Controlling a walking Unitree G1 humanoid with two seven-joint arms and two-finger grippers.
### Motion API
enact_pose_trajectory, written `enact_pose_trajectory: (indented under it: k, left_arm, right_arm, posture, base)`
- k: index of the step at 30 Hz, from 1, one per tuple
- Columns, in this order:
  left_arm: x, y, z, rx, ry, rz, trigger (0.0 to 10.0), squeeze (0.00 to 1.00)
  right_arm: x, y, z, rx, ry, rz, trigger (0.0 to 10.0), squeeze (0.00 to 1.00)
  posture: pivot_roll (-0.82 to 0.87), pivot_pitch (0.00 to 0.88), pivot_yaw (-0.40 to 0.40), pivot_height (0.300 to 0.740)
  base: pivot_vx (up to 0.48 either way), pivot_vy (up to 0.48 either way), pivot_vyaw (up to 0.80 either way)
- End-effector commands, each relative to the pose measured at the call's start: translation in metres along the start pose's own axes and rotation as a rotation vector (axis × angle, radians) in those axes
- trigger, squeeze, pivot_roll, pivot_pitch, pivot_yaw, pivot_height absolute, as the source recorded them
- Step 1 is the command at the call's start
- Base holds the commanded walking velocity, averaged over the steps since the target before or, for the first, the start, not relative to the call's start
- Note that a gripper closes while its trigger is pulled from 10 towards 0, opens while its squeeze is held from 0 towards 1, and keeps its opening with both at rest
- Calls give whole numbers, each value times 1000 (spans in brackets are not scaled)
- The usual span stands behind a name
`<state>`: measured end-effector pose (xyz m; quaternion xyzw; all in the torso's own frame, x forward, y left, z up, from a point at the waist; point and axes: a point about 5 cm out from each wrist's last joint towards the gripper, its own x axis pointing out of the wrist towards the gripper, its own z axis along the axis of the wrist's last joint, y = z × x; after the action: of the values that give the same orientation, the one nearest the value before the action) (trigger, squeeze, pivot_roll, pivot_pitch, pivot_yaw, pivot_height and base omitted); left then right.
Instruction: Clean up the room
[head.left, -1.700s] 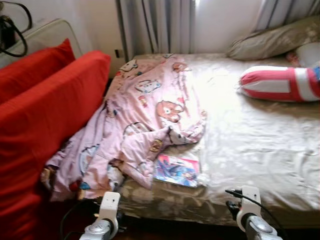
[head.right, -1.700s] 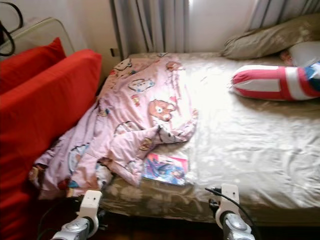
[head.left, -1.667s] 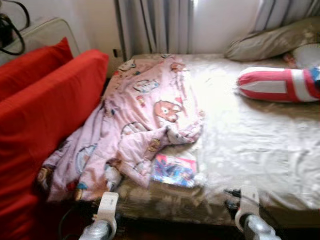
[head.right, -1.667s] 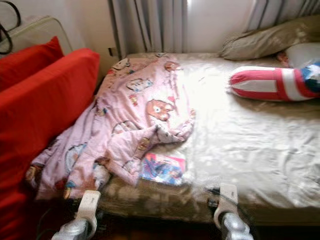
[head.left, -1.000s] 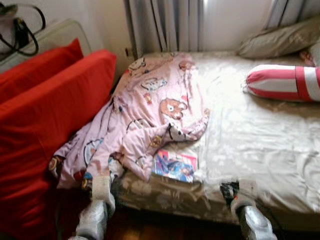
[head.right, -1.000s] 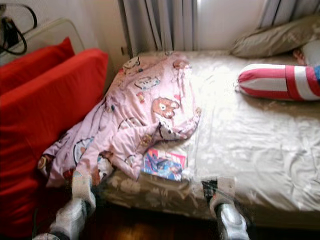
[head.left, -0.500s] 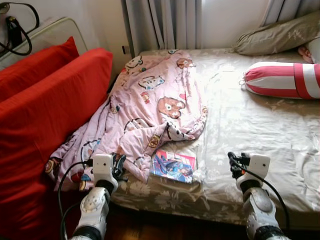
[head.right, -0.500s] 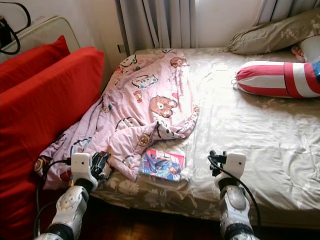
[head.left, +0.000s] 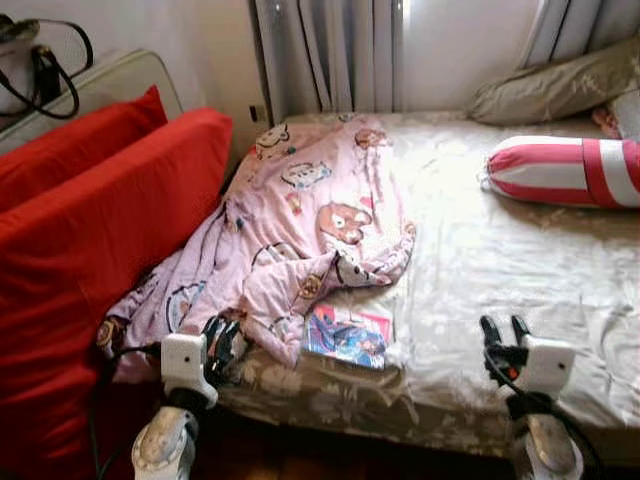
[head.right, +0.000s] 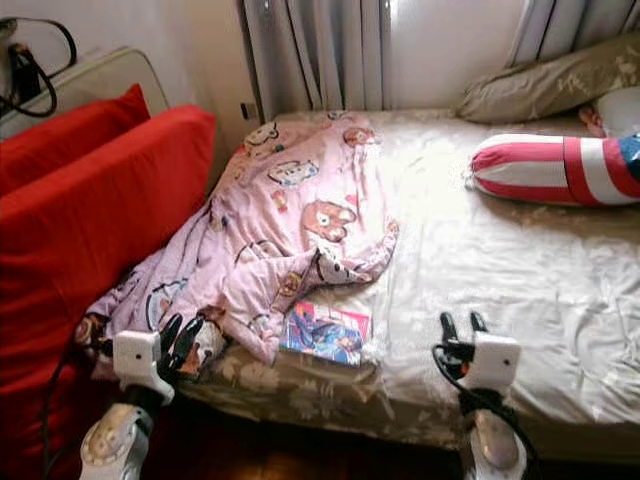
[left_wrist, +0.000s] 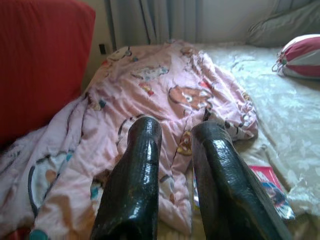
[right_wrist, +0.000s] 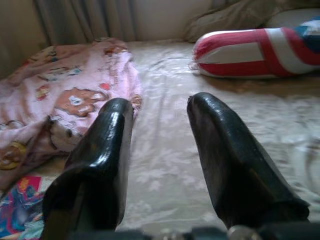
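A crumpled pink cartoon-print blanket (head.left: 300, 230) lies over the left side of the bed (head.left: 500, 260) and hangs off its near left corner. A colourful book (head.left: 348, 336) lies flat at the bed's near edge, partly tucked under the blanket's hem. My left gripper (head.left: 220, 332) is open and held well above the bed's corner, just short of the hanging blanket; the left wrist view looks over the blanket (left_wrist: 165, 85) between its fingers (left_wrist: 137, 150). My right gripper (head.left: 503, 327) is open above the bare sheet (right_wrist: 165, 165), to the right of the book.
Red cushions (head.left: 90, 220) stand against the bed's left side. A red-and-white striped bolster (head.left: 565, 170) and an olive pillow (head.left: 550, 90) lie at the bed's far right. Curtains (head.left: 330, 55) hang behind. Dark floor (head.right: 260, 455) shows below the bed edge.
Both arms have risen from the picture's bottom edge, and their fingers now point over the bed. The view has shifted slightly. Blanket and book lie as before.
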<state>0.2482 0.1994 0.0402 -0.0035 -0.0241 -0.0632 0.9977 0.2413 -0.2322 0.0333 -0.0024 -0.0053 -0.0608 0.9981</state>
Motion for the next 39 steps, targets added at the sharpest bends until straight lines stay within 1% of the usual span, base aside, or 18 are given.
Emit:
enact_pose_trajectory:
  k: [1,4,7,11,13,16,19,28,39]
  left_arm:
    - [-2,2,3,-6,4,1,10000,0]
    - [-3,5,5,-21,5,14,10000,0]
    - [-4,5,6,-18,7,13,10000,0]
    - [-5,8,9,-21,33,16,10000,0]
    - [-5,8,9,-23,39,17,10000,0]
    - [-3,6,12,-29,46,21,10000,0]
    - [-1,4,15,-36,37,17,10000,0]
    - [-1,3,19,-41,40,20,10000,0]
    - [0,-5,25,-30,36,0,10000,0]
  right_arm:
    - [0,7,2,6,0,15,10000,0]
    - [-3,10,2,27,11,12,10000,0]
    - [-3,12,1,31,18,17,10000,0]
    - [-5,19,5,38,27,39,10000,0]
    - [-5,20,6,39,29,40,10000,0]
    - [-3,17,7,33,39,33,10000,0]
    - [-2,18,10,38,31,39,10000,0]
    - [-4,21,13,46,38,45,10000,0]
    - [-2,24,15,59,44,50,10000,0]
  posture:
    - [-103,0,89,740]
    - [-97,0,82,740]
    - [-93,0,78,740]
    - [-92,0,77,740]
    - [-92,0,77,740]
    - [-83,0,81,740]
    - [-83,0,83,740]
    - [-83,0,80,740]
    - [-75,0,80,740]
  base:
    - [0,0,0]
    - [0,0,0]
    - [0,0,0]
    - [0,0,0]
    - [0,0,0]
    - [0,480,0]
    - [0,480,0]
    - [0,441,0]
    - [0,0,0]
